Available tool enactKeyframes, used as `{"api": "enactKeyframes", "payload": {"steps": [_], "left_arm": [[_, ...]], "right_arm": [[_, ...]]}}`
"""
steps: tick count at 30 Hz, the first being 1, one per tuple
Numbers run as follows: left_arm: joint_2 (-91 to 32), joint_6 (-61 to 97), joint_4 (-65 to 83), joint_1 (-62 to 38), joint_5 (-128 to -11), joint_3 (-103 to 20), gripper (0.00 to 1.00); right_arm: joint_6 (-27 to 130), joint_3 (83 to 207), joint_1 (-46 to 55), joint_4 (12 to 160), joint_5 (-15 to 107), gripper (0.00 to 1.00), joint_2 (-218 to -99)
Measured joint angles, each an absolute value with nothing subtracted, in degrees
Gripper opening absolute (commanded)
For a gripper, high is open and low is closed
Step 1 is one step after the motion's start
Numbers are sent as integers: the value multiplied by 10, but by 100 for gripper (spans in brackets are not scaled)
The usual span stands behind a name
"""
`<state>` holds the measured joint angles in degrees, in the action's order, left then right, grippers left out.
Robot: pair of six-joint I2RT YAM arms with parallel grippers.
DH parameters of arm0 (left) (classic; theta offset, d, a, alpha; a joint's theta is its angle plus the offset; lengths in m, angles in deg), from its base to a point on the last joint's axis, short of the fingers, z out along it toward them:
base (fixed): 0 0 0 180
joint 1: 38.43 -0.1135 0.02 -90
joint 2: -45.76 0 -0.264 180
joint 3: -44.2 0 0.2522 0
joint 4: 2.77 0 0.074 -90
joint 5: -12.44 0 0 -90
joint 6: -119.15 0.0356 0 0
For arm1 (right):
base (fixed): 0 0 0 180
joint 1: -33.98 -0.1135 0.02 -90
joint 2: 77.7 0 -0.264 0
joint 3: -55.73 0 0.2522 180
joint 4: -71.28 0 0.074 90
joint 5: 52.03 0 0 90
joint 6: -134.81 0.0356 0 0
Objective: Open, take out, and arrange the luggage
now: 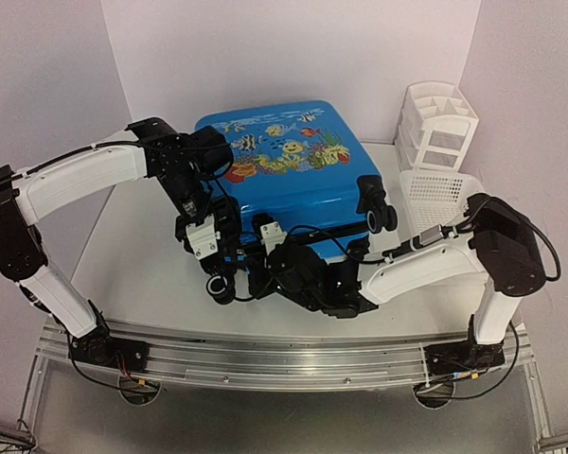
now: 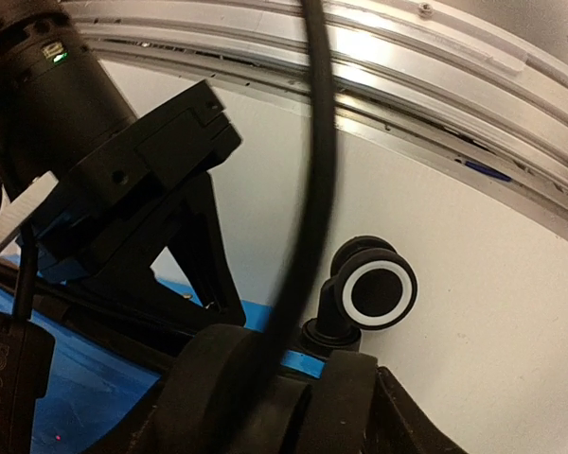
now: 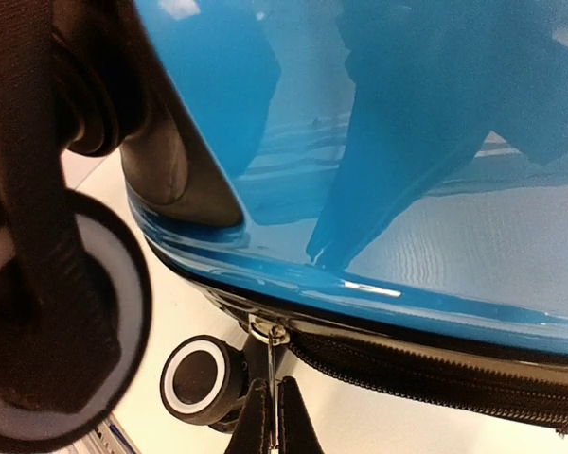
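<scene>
The luggage is a bright blue suitcase lying flat, fish print up, mid-table. My right gripper is at its near edge. In the right wrist view this gripper is shut on the metal zipper pull, which hangs from the slider at the end of the black zipper band. A wheel sits just left of it. My left gripper is at the near-left corner. In the left wrist view its pads lie close together against the blue edge, by a wheel.
A white drawer organizer stands at the back right, with a white mesh basket in front of it, close to the right arm's elbow. An aluminium rail runs along the near table edge. White walls close in behind.
</scene>
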<state>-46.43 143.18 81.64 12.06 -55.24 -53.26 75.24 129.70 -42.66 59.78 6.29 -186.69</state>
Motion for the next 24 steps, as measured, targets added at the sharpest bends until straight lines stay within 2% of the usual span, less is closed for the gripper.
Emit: {"api": "enactKeyframes", "payload": {"steps": [4,5,15,24], "left_arm": [[-464,1431,810,123,-557,-540,4],[-464,1431,811,123,-557,-541,1],[-450,1380,788,123,-551,-534,0],[-432,1187,662,138,-541,-504,0]], "right_arm": [[750,1297,-426,593,63,0,-1868],[750,1297,-426,593,63,0,-1868],[735,1294,-424,570,65,0,-1872],[706,1254,-419,531,51,0,-1868]]}}
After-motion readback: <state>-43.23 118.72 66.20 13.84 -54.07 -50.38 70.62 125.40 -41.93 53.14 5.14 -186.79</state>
